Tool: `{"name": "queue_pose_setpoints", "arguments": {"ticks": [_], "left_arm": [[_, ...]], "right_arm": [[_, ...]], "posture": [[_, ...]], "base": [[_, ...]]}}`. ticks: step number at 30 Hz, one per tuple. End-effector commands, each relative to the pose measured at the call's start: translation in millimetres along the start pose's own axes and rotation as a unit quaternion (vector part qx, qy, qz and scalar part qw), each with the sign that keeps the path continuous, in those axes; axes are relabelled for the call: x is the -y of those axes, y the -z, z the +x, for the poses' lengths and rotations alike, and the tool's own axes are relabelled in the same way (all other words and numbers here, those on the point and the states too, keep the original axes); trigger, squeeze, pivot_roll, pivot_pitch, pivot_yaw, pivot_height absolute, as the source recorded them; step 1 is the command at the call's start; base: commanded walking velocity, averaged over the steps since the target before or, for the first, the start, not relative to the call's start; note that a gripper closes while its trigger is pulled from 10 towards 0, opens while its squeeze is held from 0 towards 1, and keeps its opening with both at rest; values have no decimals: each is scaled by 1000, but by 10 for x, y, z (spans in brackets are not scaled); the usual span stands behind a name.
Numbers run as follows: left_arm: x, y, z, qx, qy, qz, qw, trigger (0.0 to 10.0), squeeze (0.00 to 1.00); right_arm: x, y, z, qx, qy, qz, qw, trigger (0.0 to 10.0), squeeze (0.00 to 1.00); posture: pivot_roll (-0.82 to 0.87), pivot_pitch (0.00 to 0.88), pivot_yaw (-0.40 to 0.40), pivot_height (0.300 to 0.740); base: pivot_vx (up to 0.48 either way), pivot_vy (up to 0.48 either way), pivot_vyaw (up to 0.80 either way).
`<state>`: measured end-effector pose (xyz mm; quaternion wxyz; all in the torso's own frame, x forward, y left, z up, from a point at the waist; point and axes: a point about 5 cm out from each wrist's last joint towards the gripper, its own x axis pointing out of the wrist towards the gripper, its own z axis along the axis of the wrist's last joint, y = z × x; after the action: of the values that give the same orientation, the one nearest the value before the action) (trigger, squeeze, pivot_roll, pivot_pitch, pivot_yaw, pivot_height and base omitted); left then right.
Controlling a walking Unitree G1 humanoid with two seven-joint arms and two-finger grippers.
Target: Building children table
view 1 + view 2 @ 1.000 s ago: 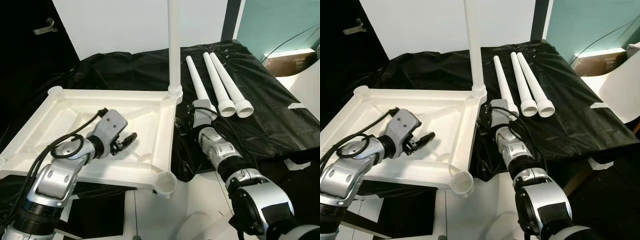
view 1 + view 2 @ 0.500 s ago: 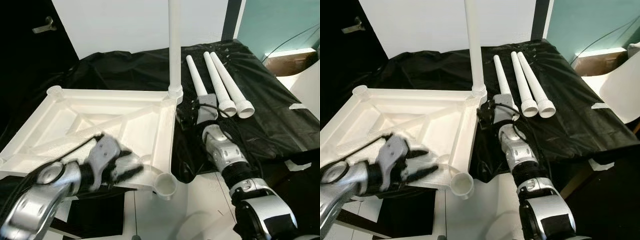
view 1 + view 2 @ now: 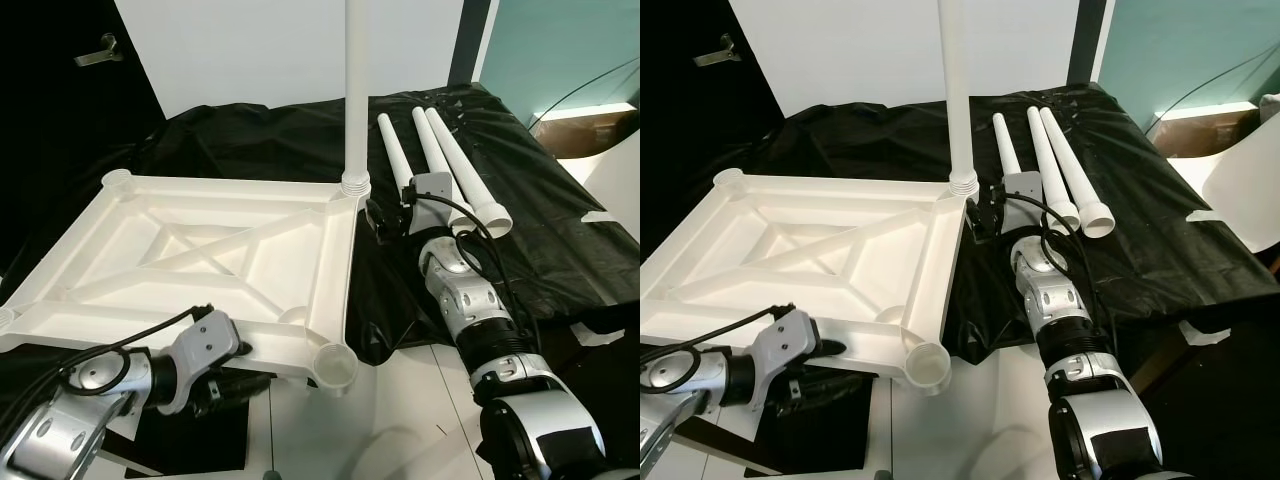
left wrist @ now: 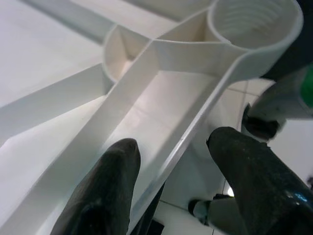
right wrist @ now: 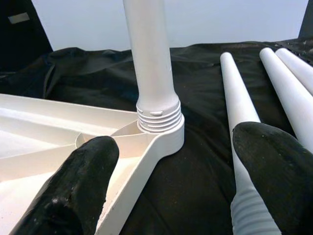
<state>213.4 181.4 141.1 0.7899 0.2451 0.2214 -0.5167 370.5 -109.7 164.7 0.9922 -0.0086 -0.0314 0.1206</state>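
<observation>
A white tabletop lies upside down on a black sheet, its ribbed underside facing up and its near edge hanging past the sheet over the pale floor. One white leg stands upright, screwed into the far right corner socket. Three loose legs lie side by side on the sheet just to the right of that corner, their wide threaded ends toward the robot.

The left gripper sits low at the tabletop's near edge, close to the empty near right socket. Its jaws are open and straddle the rim wall there — one finger inside the rim, the other outside — and whether either finger touches the plastic cannot be told.

The right gripper is in the air above the sheet beside the far right corner, pointing at the base of the upright leg. Its jaws are spread wide and hold nothing — one finger lies over the tabletop's rim, the other over the nearest loose leg.

A dark door with a metal handle stands at the far left.
</observation>
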Motion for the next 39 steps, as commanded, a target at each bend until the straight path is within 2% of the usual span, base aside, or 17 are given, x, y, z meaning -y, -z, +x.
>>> {"name": "queue_pose_setpoints", "arguments": {"ticks": [1,7,12,13,14,15,17,18,20,22,25,37,38,39], "left_arm": [[-97,71,50,-27,-58,3,998,10000,0],[-132,113,92,-46,-60,6,997,10000,0],[-105,220,176,-98,-42,31,994,10000,0],[-109,205,202,-96,-44,28,994,8118,0],[-114,192,220,-94,-45,26,994,8118,0],[-130,171,237,-90,-50,23,994,5098,0],[-143,158,247,-87,-53,21,995,5098,0],[-199,148,261,-88,-72,24,993,0,0],[-239,141,269,-88,-86,26,992,0,0],[-344,127,287,-87,-123,13,989,0,0],[-418,109,307,-87,-152,-2,984,0,0],[-504,54,397,-91,-203,-10,975,0,0],[-514,16,427,-86,-208,-7,974,4353,0],[-521,-10,448,-82,-212,-4,974,4353,0]], "right_arm": [[-33,-9,-10,-1,-4,4,1000,10000,0],[-8,-24,-14,2,-1,4,1000,10000,0],[82,-40,-28,3,13,1,1000,10000,0],[102,-43,-32,3,17,1,1000,10000,0],[114,-44,-34,3,19,1,1000,10000,0],[125,-44,-35,3,22,2,1000,10000,0],[130,-44,-36,3,23,2,1000,10000,0],[137,-45,-39,3,26,3,1000,10000,0],[141,-46,-41,2,27,3,1000,10000,0],[148,-48,-43,3,30,4,1000,10000,0],[156,-49,-45,4,33,3,999,10000,0],[209,-38,-48,1,55,3,998,10000,0],[231,-33,-51,0,64,3,998,10000,0],[246,-29,-52,-2,70,2,998,10000,0]], "posture": [[55,3,32,740],[45,4,37,740],[34,5,47,740],[31,8,48,740],[31,8,48,740],[29,8,51,740],[29,8,51,740],[27,10,54,740],[26,10,55,740],[24,10,57,740],[23,10,58,740],[26,14,61,740],[27,15,61,740],[27,15,61,740]], "base": [[0,0,0],[0,0,0],[0,0,0],[0,0,0],[0,0,0],[0,0,0],[0,0,0],[0,0,0],[0,0,0],[0,0,0],[0,0,0],[0,0,0],[0,0,0],[0,0,0]]}}
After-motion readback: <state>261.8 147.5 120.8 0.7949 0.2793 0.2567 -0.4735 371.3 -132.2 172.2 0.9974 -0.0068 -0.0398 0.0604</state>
